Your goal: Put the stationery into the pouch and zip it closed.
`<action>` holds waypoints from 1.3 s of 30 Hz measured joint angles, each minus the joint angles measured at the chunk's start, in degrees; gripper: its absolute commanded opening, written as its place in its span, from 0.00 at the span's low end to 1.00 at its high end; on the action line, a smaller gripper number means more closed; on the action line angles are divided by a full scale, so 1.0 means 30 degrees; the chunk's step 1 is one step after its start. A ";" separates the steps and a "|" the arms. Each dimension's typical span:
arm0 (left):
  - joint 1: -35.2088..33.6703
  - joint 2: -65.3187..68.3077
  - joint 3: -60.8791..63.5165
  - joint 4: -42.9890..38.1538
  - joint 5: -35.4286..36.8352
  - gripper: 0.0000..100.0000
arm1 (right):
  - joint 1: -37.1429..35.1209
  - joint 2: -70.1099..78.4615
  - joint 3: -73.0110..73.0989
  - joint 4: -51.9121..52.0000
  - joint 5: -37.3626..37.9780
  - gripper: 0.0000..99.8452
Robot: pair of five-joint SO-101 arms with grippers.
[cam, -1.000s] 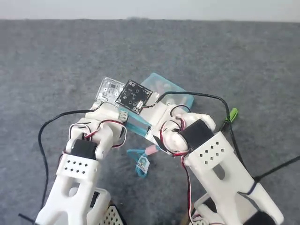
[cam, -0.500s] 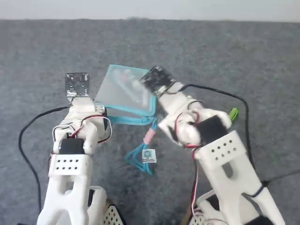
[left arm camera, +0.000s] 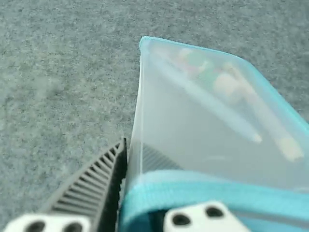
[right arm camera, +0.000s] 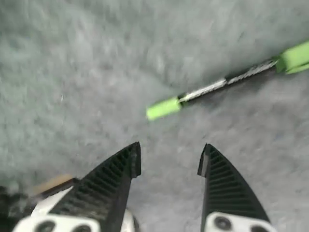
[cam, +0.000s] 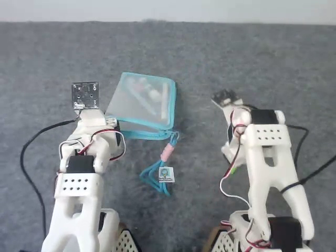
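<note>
The translucent pouch [cam: 143, 104] with teal edging lies flat on the grey carpet, with pens and other stationery showing faintly through it [left arm camera: 227, 92]. My left gripper [left arm camera: 137, 188] is shut on the pouch's near edge by the teal zipper band, at its left corner [cam: 116, 125]. The zipper pull with a pink charm [cam: 167, 152] and a teal tag strap [cam: 160, 176] trails off the pouch's near right corner. A green pen [right arm camera: 217, 84] lies on the carpet just beyond my right gripper [right arm camera: 169, 159], which is open and holds nothing. A bit of that pen [cam: 231, 169] shows beside the right arm.
Grey carpet [cam: 252, 58] spreads in all directions, ending at a pale wall at the back. Black cables run from both arms, one looping at the left [cam: 26, 157] and one at the right [cam: 315, 173].
The right arm has pulled away from the pouch to the right and now hangs over the green pen. The left gripper shifted left early on and has since held the pouch still.
</note>
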 measured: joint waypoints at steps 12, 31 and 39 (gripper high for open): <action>0.0000 0.0000 0.0000 0.0000 0.0000 0.01 | 0.0088 0.0000 0.2022 -0.2960 -0.5802 0.20; 0.0000 0.0000 0.0088 0.0000 0.0000 0.01 | 0.0117 0.6886 0.0967 -0.6886 -0.8967 0.20; 0.0029 -0.0029 0.1553 -0.1846 0.0117 0.01 | 0.0527 0.7033 0.0645 -0.6886 -0.8967 0.01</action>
